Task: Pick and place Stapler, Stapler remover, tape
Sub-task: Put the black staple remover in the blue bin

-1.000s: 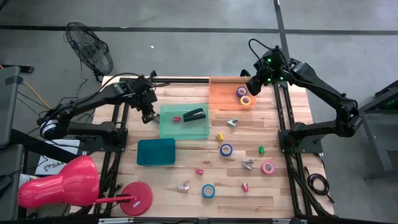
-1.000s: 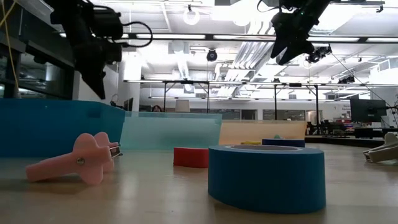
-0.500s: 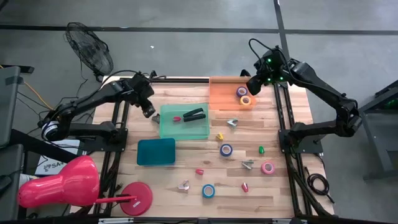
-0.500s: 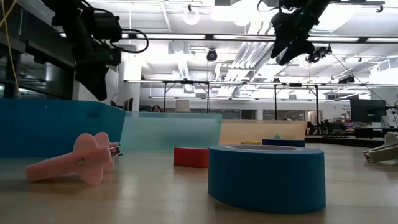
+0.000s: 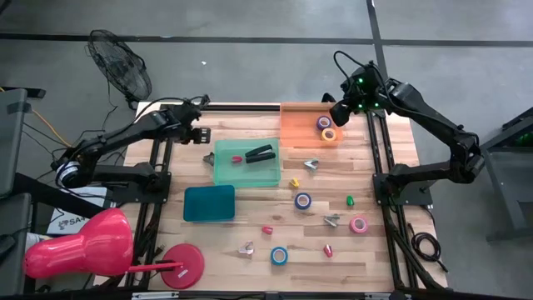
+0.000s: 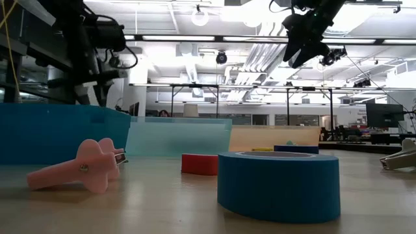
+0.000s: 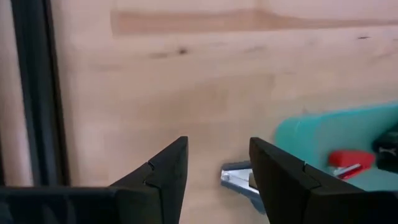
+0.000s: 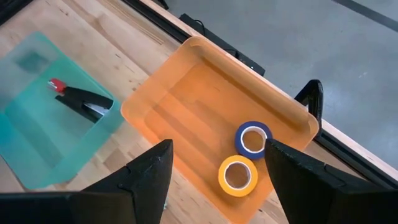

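Above the far left corner of the worktop (image 5: 250, 237), the left gripper (image 5: 198, 133) is hanging with its jaws partly open and holding nothing; in the left wrist view bare wood and part of a metal staple remover are showing between the 2 dark fingers (image 7: 163, 177). Just beyond those jaws the metal staple remover (image 7: 239, 180) is lying on the wood beside the edge of the teal tray (image 5: 246, 173). Inside that tray a black stapler (image 5: 261, 153) and a small red stapler (image 5: 236, 158) are lying side by side.

Over the far right corner, the right gripper (image 5: 340, 112) is hovering with its jaws spread wide and empty, above the edge of the orange tray (image 5: 300, 127). Below those jaws, 2 tape rolls are sitting in the orange tray and touching each other: a purple tape roll (image 8: 252, 138) and a yellow tape roll (image 8: 237, 175).

Farther from both jaws, 3 more rolls are lying loose on the wood: a blue and yellow tape roll (image 5: 302, 200), a pink tape roll (image 5: 359, 224) and a blue tape roll (image 5: 279, 255). A pink staple remover (image 6: 81, 167) is lying near that last roll.

No label or writing can be read on any of these things.
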`<state>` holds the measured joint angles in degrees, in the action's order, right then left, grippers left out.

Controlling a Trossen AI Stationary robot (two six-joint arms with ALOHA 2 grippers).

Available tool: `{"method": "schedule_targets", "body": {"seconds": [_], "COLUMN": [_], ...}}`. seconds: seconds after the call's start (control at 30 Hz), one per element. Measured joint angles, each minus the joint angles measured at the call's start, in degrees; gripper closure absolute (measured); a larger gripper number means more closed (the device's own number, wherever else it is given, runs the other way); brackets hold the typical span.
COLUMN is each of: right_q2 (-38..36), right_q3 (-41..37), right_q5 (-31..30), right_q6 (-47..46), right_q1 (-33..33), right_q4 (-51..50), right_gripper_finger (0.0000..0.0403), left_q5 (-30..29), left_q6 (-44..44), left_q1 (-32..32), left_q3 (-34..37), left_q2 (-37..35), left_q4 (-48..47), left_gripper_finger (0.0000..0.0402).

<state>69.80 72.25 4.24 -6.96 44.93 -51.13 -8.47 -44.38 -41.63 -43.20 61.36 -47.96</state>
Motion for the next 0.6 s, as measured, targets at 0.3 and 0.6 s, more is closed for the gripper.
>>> {"method": "schedule_targets", "body": {"seconds": [0.3, 0.6], "right_q2": [0.0, 0.0], "right_q3": [0.0, 0.0], "right_q5": [0.0, 0.0], "right_q6": [1.0, 1.0], "right_q1": [0.0, 0.0], "right_q4": [0.0, 0.7], "right_gripper_finger": [0.0158, 0.0158], "left_q5": [0.0, 1.5], "left_q6": [-29.2, -47.3], "left_q1": [0.0, 0.4], "left_q3": [5.8, 7.3], "left_q2": [0.0, 0.0], "left_q4": [2.3, 11.7], "left_gripper_finger": [0.0234, 0.0234]}}
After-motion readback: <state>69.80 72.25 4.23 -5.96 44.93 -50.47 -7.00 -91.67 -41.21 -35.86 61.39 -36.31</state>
